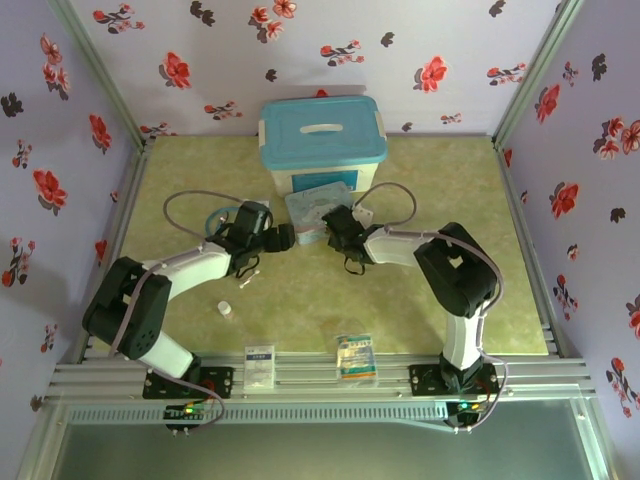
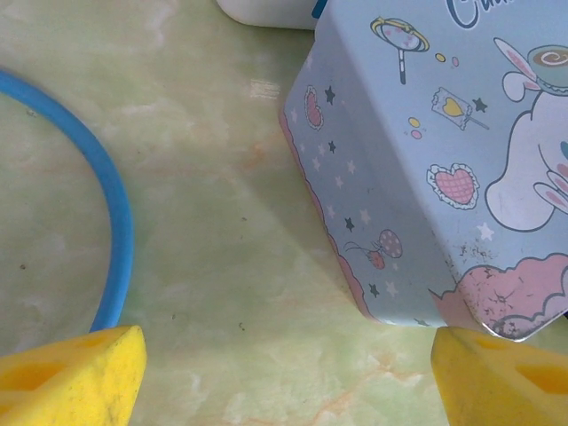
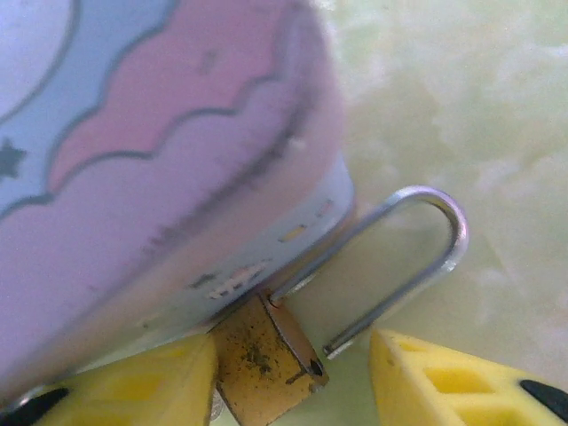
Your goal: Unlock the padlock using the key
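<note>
Right wrist view: the brass padlock [image 3: 266,359] lies against the cartoon tin [image 3: 133,177] base, between the right gripper [image 3: 293,346] fingers, which are parted and not clamped. It is likely bracketed there to steady it. The left gripper [image 2: 286,359] gapes wide and empty beside the tin.

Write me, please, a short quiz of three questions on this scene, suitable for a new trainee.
1. True or false: the left hand is shut.
2. The padlock lies beside: A) the white cylinder, B) the cartoon tin, C) a packet.
3. Which hand has the padlock between its fingers?
Key: 1 false, its fingers stand wide apart; 2 B; 3 the right hand.
</note>
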